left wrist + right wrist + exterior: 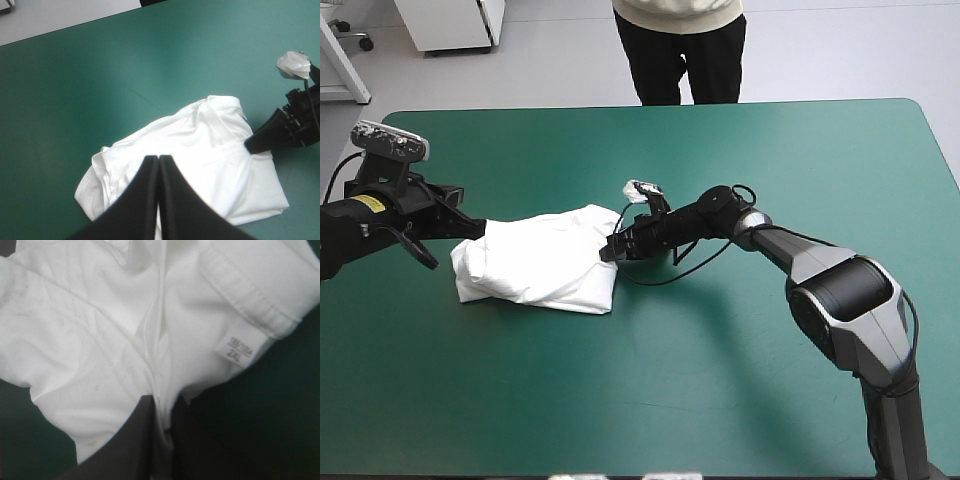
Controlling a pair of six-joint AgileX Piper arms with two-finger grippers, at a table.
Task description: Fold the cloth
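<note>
The white T-shirt (542, 262) lies as a rumpled, partly folded bundle left of the table's middle. My left gripper (477, 229) is at its left end. In the left wrist view its black fingers (150, 200) meet in a pointed arch over the T-shirt (200, 150), with no cloth between them. My right gripper (610, 250) presses in at the right end and also shows as the far gripper (254, 142) in the left wrist view. In the right wrist view a fold of cloth runs down between the right gripper (160, 405) fingers. The collar band (250, 290) and size label (240, 347) lie just ahead.
The teal-green cover (720, 380) stretches wide in front of the T-shirt and to its right. The table's far edge (650, 105) runs well beyond the bundle.
</note>
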